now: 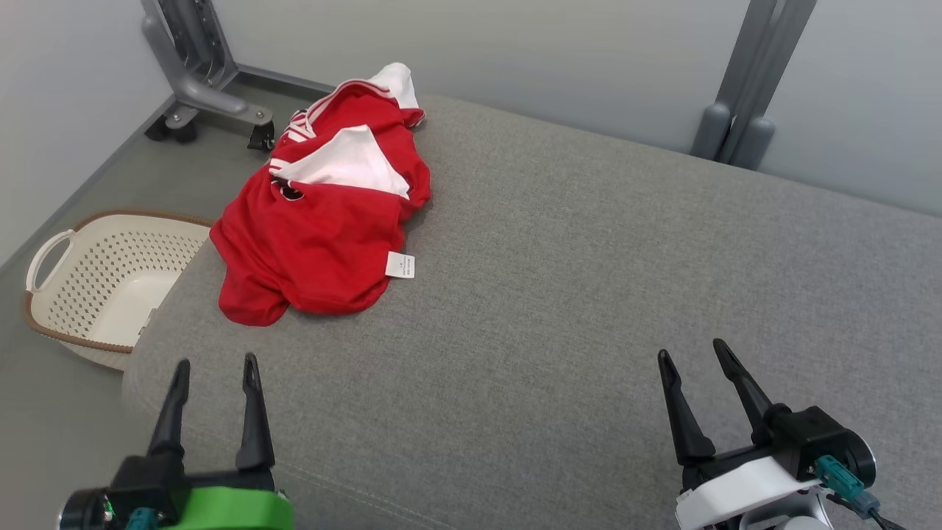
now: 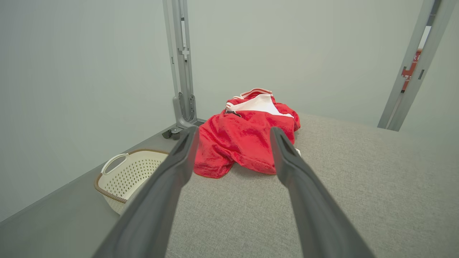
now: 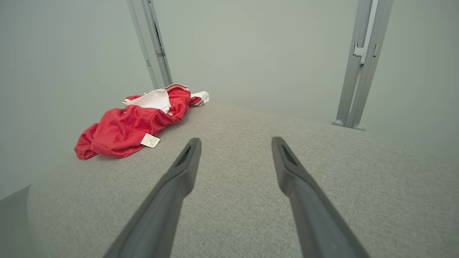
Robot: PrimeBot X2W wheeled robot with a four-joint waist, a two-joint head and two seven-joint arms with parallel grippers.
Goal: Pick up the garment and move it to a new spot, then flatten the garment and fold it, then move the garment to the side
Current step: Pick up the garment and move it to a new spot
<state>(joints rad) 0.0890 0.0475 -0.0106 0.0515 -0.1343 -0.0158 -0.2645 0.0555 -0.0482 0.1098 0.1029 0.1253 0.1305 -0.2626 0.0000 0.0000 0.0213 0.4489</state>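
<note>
Grey fabric surface (image 1: 589,294), crumpled red-and-white garment (image 1: 316,243) at its far-left corner

To the right of the crumpled red garment (image 1: 316,235) and on its near side, the grey padded surface (image 1: 589,294) lies open for passage. Left of the garment, a cream basket (image 1: 96,287) sits on the floor. Behind the garment stands a grey wheeled frame (image 1: 199,88).
</note>
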